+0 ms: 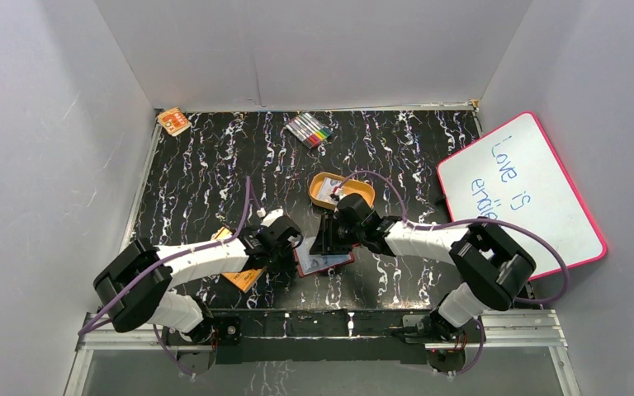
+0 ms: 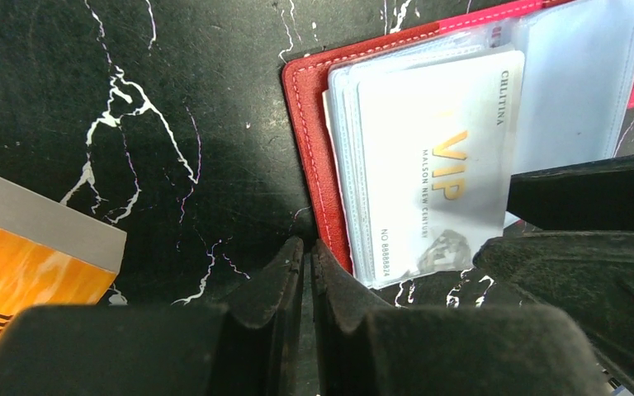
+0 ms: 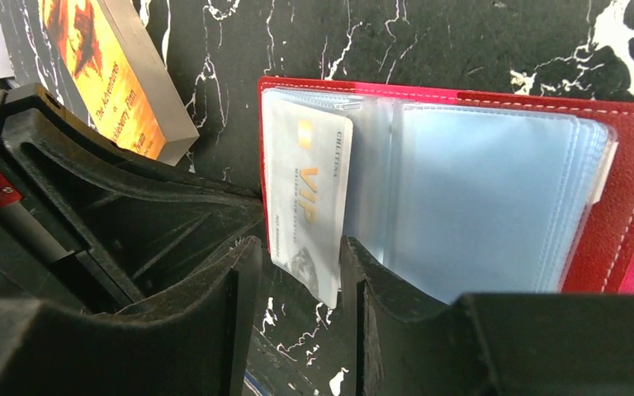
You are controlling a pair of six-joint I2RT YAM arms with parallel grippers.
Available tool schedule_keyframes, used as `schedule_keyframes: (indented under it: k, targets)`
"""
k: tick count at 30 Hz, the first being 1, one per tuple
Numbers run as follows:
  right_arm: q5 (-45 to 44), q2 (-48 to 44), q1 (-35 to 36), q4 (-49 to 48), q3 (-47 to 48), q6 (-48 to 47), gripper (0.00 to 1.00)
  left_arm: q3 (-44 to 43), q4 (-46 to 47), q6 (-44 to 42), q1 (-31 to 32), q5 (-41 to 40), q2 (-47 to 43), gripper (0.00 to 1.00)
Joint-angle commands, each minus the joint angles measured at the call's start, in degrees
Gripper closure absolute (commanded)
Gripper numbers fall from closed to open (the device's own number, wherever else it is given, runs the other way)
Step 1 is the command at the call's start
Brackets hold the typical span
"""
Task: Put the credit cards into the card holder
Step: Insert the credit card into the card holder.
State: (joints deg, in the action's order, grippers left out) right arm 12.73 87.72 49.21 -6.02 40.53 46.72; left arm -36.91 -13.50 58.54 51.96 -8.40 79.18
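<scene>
Right gripper (image 3: pixel 299 252) half open, astride credit card (image 3: pixel 309 194)

Overhead, wrists near — card holder (image 2: pixel 309 165) seemingly shared.

Wallet (image 2: pixel 309 148) red, bluish-clear pockets; card (image 2: pixel 437 165) pale grey, gold print — table (image 2: pixel 173 82) black, white veining; booklet (image 2: pixel 16 272) orange, dark lettering.

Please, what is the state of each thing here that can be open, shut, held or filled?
card holder: open, lying flat
VIP credit card: apparently partly in a pocket, one end sticking out
left gripper: shut, empty
right gripper: open, astride the card's free end
oval tin: open
booklet: closed
</scene>
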Motion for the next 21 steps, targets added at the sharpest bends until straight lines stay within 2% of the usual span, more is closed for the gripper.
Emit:
schedule_keyframes:
  k: [1,5,12,17,21]
  targets:
    - [-1.5,-3.1,0.4,1.4,3.3,-2.1,0.50,-0.1,-6.0,-1.4,-0.1,-2.8,-0.5,0.91]
    - [-4.1,-4.1,0.3,3.8,4.8,-3.7,0.45,-0.5,-6.5,-1.7,-0.7,-3.1,-1.3,0.90]
    - [-3.6,-1.6,0.4,5.9,6.5,-5.0,0.44,-1.1,-6.9,-1.9,-0.9,-3.2,-1.9,0.90]
    - [-10.1,-5.2,-0.9,9.0,6.4,-5.5,0.45,-0.8,-8.0,-1.7,-0.9,-3.7,-2.9,0.90]
    - [-17.0,-11.0,-7.3,13.6,9.5,-7.8,0.46,-1.4,-10.0,-1.9,-1.1,-5.7,-6.6,0.88]
